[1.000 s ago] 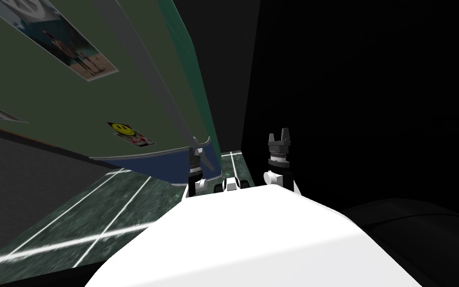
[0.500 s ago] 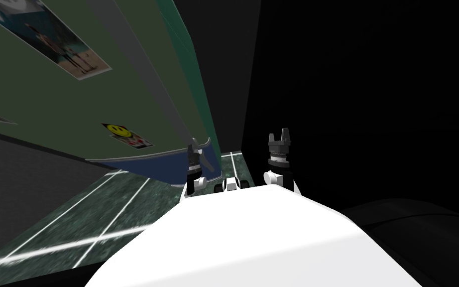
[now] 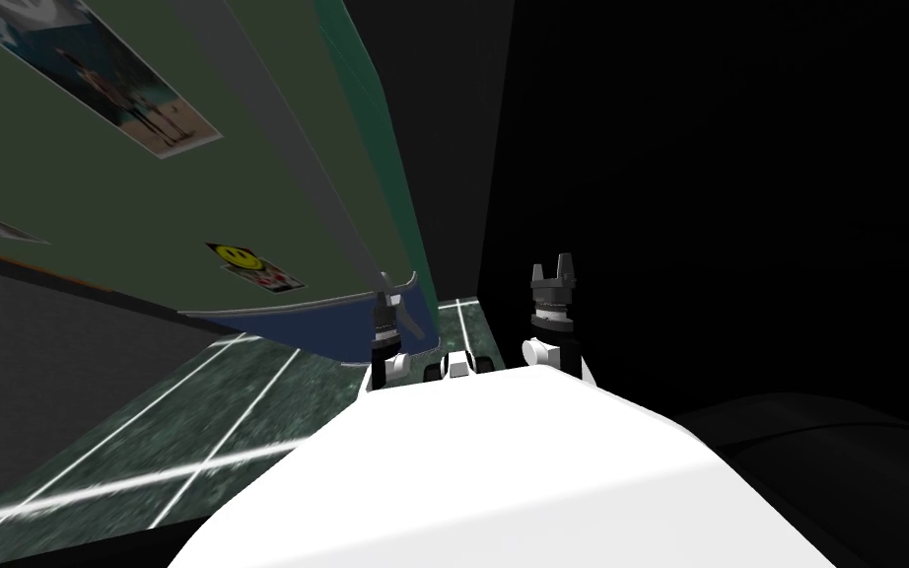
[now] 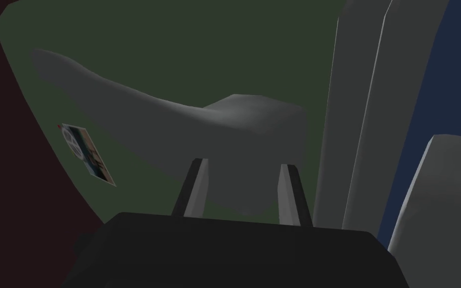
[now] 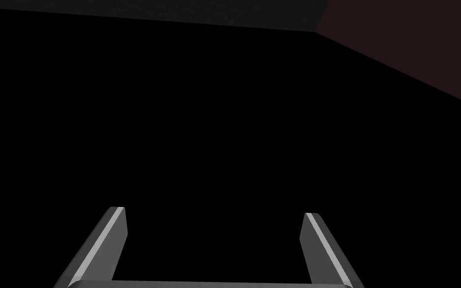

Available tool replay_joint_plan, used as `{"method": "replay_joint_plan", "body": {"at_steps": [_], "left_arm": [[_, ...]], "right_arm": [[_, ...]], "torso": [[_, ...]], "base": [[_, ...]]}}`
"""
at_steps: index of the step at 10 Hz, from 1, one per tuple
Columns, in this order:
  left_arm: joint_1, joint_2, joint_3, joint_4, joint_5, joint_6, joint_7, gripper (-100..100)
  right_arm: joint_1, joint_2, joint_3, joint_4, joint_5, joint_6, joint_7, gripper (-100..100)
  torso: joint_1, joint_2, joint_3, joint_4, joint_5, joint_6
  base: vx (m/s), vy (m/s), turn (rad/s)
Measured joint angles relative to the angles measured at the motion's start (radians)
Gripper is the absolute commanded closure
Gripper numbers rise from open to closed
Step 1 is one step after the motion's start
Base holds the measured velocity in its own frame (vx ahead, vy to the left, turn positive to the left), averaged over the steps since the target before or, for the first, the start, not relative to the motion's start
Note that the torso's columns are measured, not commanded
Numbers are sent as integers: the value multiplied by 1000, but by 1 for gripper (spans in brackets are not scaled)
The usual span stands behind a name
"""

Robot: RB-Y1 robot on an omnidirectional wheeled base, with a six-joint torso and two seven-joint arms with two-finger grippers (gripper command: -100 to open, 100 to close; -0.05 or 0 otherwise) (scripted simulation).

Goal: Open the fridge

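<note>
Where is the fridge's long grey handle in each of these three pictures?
Head view: the handle runs slantwise down the green door to the left claw.
Left wrist view: the handle bulks grey between the claw's fingers, green door behind.
Right wrist view: not in it.
Shared landmark: the green door.

RB-Y1's left gripper [image 4: 243, 161]: two thin, blade-like fingers [image 4: 197, 186], light grey on their faces and darker along the edges, rise from a matte black box [image 4: 234, 250] with rounded corners. The right gripper [image 5: 214, 210] carries the same pale fingers [image 5: 108, 239], joined at the base by a light grey bar [image 5: 209, 284]. From the head camera, the right wrist shows a black ribbed collar [image 3: 552, 299] above a white rounded joint [image 3: 538, 350]; the left forearm is black with a small white knuckle [image 3: 398, 362].
</note>
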Motion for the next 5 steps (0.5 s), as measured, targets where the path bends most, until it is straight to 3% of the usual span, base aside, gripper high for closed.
{"method": "replay_joint_plan", "body": {"at_steps": [2,5], "left_arm": [[6,21,-27,-14,-5,10,21,100],[15,65,-63,-36,-9,28,61,100]], "right_arm": [[0,0,0,0,0,0,0,0],[-1,0,0,0,0,0,0,0]], "torso": [[5,4,3,3,1,-7],[9,6,3,6,1,-6]], "base": [[-216,120,-79],[-335,191,-122]]}}
